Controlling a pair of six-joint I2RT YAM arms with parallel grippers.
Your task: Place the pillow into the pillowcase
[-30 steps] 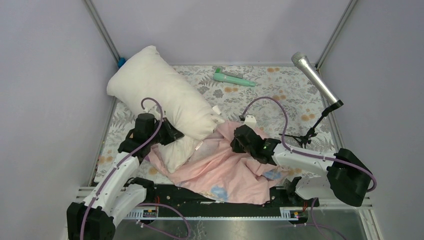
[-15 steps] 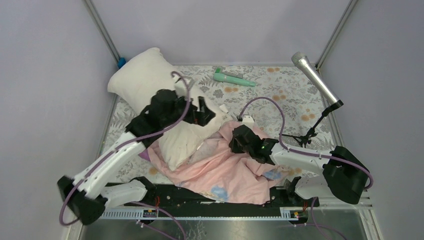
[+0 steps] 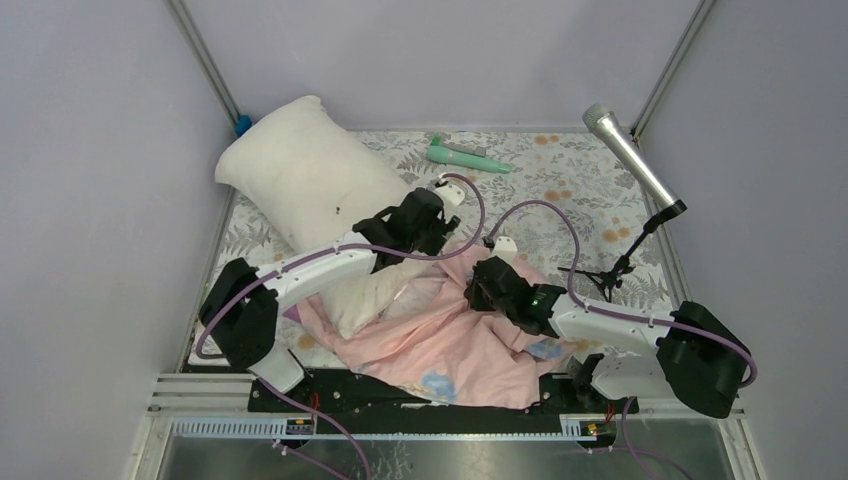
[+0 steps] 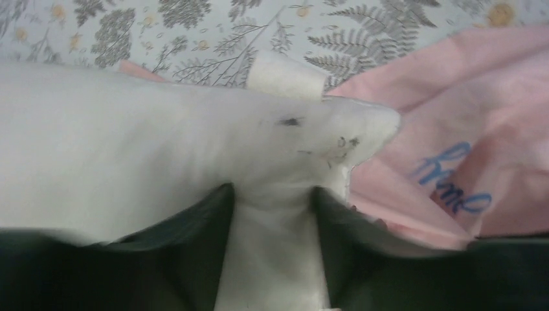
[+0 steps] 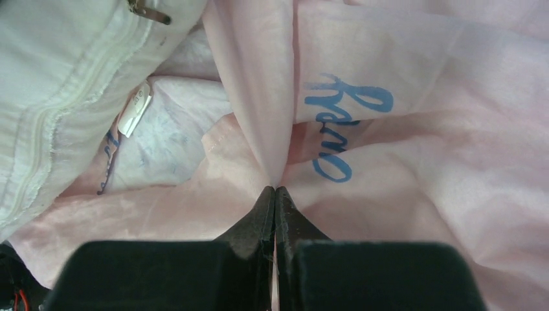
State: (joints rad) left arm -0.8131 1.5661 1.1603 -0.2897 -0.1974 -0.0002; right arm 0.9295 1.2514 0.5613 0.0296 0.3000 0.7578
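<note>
Your left gripper (image 4: 272, 207) is closing on the pillow (image 3: 300, 175) corner to steer it. Your right gripper (image 5: 275, 192) pinches a pillowcase (image 3: 450, 340) fold tight, probably steadying the mouth. The pillow's near end lies on the pillowcase.

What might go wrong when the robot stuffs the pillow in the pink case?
The left gripper is closing on only a small fold by the corner of the pillow, so the plump pillow may slip free. The right gripper holds one thin fold of the pillowcase, so its mouth might not open wide. The microphone stand is close to the right arm and could get bumped.
</note>
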